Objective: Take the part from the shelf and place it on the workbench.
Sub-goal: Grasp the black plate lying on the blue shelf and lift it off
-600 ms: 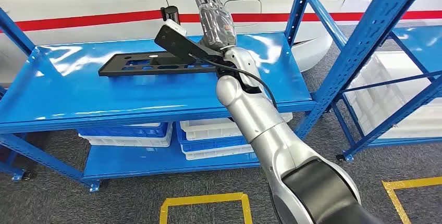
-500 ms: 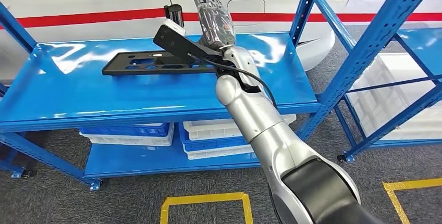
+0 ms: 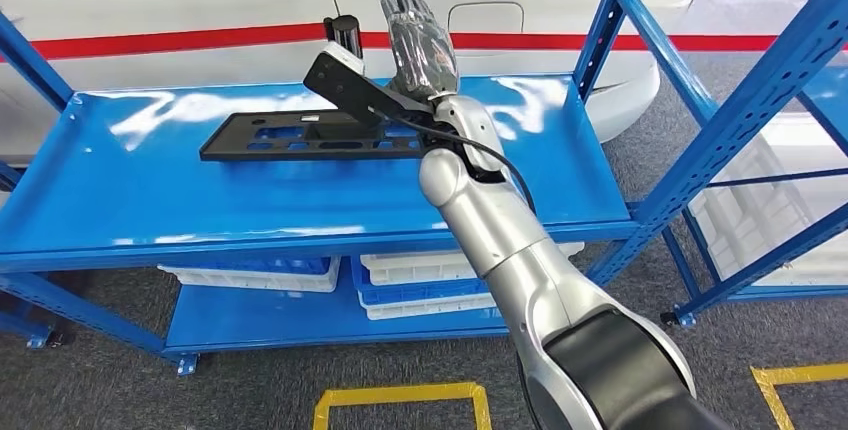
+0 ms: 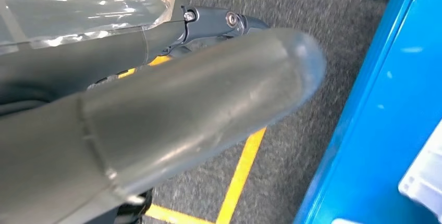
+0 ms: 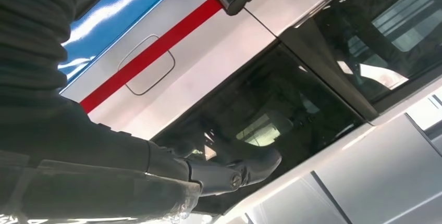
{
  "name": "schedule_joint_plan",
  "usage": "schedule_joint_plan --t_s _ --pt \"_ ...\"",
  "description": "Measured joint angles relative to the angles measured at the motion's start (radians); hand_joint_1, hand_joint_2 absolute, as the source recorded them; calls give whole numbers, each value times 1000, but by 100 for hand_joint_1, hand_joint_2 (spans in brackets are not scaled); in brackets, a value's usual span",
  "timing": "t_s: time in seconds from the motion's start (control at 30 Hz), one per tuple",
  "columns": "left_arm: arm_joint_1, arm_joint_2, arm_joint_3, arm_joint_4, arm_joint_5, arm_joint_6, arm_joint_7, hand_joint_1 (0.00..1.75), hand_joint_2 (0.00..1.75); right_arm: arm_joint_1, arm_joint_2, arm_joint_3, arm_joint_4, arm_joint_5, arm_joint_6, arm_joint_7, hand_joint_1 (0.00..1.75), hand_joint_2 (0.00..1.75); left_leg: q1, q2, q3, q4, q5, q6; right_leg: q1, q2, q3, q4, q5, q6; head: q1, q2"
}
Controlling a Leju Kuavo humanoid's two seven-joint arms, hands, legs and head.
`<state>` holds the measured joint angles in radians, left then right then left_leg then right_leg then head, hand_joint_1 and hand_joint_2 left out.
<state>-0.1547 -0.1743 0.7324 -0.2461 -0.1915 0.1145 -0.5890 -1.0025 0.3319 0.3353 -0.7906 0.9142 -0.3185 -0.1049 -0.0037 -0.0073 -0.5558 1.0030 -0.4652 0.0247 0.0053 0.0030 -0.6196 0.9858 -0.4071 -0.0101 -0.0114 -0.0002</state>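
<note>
I see my right hand (image 3: 420,35) raised over the shelf's (image 3: 120,190) back edge, fingers spread, holding nothing. The black part (image 3: 290,135) lies flat mid-shelf, toward the back. My left hand (image 4: 156,114): grip unclear.

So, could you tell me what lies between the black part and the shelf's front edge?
Nothing: in the head view the stretch of blue shelf in front of the part is bare, apart from the right arm crossing it nearer the right hand.
</note>
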Motion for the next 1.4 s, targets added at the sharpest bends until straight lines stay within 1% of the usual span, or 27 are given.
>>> schedule_joint_plan --t_s 0.07,0.1,0.2,0.23,0.27,0.33,0.37,0.4,0.43,0.47,0.57,0.6,0.7,0.73,0.77,0.8,0.83,0.87,0.93,1.0,1.1,1.17,1.23,1.27,1.3,1.33,1.4 --pt "0 0 0 0 0 0 0 0 0 0 2 0 -1 1 -3 0 0 175 3 2 -21 46 -3 -8 -10 1 20 -9 0 -10 -1 0" --pt "-1 0 0 0 0 0 0 0 0 -1 3 0 -1 2 -3 0 0 175 7 2 -49 94 -12 -14 -15 1 31 -13 -3 -15 -1 0" --pt "-1 -1 0 0 -2 0 0 0 0 4 4 0 -1 7 -3 2 0 175 19 3 -167 264 -74 -36 -15 2 49 -14 -20 -26 -3 0" --pt "0 0 0 0 -2 0 0 0 0 7 4 0 -1 7 -3 3 0 175 24 4 -191 281 -80 -43 -16 3 55 -14 -26 -25 -3 0" --pt "0 0 0 0 -2 1 0 0 0 9 4 0 -1 8 -3 4 0 175 28 4 -194 259 -61 -48 -17 5 62 -14 -32 -23 -3 0" --pt "0 1 0 0 -1 1 0 0 0 11 4 0 -1 8 -3 4 0 175 36 7 -153 129 32 -53 -19 8 79 -12 -48 -14 -3 0" --pt "0 2 0 0 -1 2 0 0 0 10 4 0 -1 8 -3 5 0 175 36 9 -126 61 63 -53 -18 8 87 -10 -56 -8 -3 0" --pt "-1 2 0 0 -1 2 0 0 0 10 4 0 -2 7 -2 5 0 175 35 11 -105 16 74 -48 -16 9 91 -10 -63 -1 -3 0" --pt "-1 2 0 -1 -1 3 -1 0 0 10 4 0 -4 5 -2 4 0 175 33 12 -93 -7 75 -40 -13 9 94 -9 -68 6 -3 0" --pt "-2 2 0 -1 0 3 -1 0 0 12 4 0 -7 3 -2 3 0 175 29 12 -88 -10 63 -31 -9 9 97 -5 -71 14 -4 0" --pt "0 1 0 0 2 5 -2 0 0 14 3 -2 -25 -7 -2 -2 0 175 27 9 -68 -12 65 -6 -6 7 91 28 -87 28 -3 0" --pt "0 1 1 0 2 6 -2 0 0 12 2 -3 -31 -9 -2 -2 0 175 27 8 -61 -13 63 0 -7 7 70 67 -100 29 -2 0" --pt "-1 1 9 -1 4 10 -3 0 0 15 -1 -5 -42 -10 2 -3 0 175 23 5 -46 -14 47 13 -10 5 -51 250 -151 23 1 0" --pt "1 1 13 -1 4 11 -3 0 0 20 -2 -5 -44 -10 7 -2 0 175 21 4 -39 -14 40 13 -10 5 -82 281 -155 24 1 0" --pt "2 1 17 -1 4 11 -3 0 0 24 -2 -5 -47 -10 11 -2 0 175 20 2 -31 -14 33 13 -10 5 -95 276 -144 28 2 0" --pt "3 1 21 -1 5 12 -3 0 0 26 -1 -5 -50 -10 16 -2 0 175 19 1 -21 -14 25 12 -9 5 -90 234 -115 35 2 0" --pt "4 0 23 -1 6 12 -3 0 0 27 -1 -5 -54 -10 18 -2 0 175 18 -1 -11 -14 18 9 -9 5 -71 168 -75 41 2 0" --pt "4 0 24 -1 6 12 -3 0 0 27 0 -5 -57 -10 18 -2 0 175 17 -2 -1 -13 10 5 -8 3 -51 99 -39 43 1 0" --pt "3 0 25 -1 7 12 -3 0 0 26 1 -5 -62 -10 19 -2 0 175 16 -3 10 -15 -4 -5 -2 0 -20 19 -6 27 2 0" --pt "4 0 26 -1 10 12 -3 0 0 26 3 -5 -65 -10 22 -1 0 175 15 -3 15 -12 -9 -17 1 0 -7 7 -5 4 3 0" --pt "4 -1 29 -1 18 13 -1 0 0 22 6 -5 -70 -10 29 0 0 175 20 1 -3 40 -13 -27 -10 1 22 -4 -5 -12 4 0" --pt "5 -1 36 -1 24 15 2 0 0 16 6 -4 -70 -13 31 0 0 175 22 2 -56 133 -35 -36 -11 0 36 -7 -13 -24 3 0" --pt "10 0 46 0 26 25 8 0 0 14 6 -2 -68 -16 31 1 0 175 25 3 -130 240 -77 -45 -8 1 47 -7 -24 -34 2 0" --pt "14 2 50 0 26 33 14 0 0 14 6 0 -66 -19 31 2 0 175 26 3 -160 270 -89 -49 -7 2 53 -7 -30 -36 2 0" --pt "20 4 54 0 26 40 23 0 0 15 6 1 -65 -21 31 3 0 175 26 4 -177 271 -84 -50 -5 4 60 -6 -37 -36 2 0" --pt "26 8 57 0 25 46 39 0 0 15 6 3 -64 -24 31 3 0 175 26 4 -177 237 -56 -49 -4 7 69 -6 -43 -35 2 0" --pt "39 15 66 0 23 52 80 0 0 15 6 7 -63 -29 31 3 0 175 24 4 -136 102 42 -39 -2 10 89 -7 -57 -30 2 0"
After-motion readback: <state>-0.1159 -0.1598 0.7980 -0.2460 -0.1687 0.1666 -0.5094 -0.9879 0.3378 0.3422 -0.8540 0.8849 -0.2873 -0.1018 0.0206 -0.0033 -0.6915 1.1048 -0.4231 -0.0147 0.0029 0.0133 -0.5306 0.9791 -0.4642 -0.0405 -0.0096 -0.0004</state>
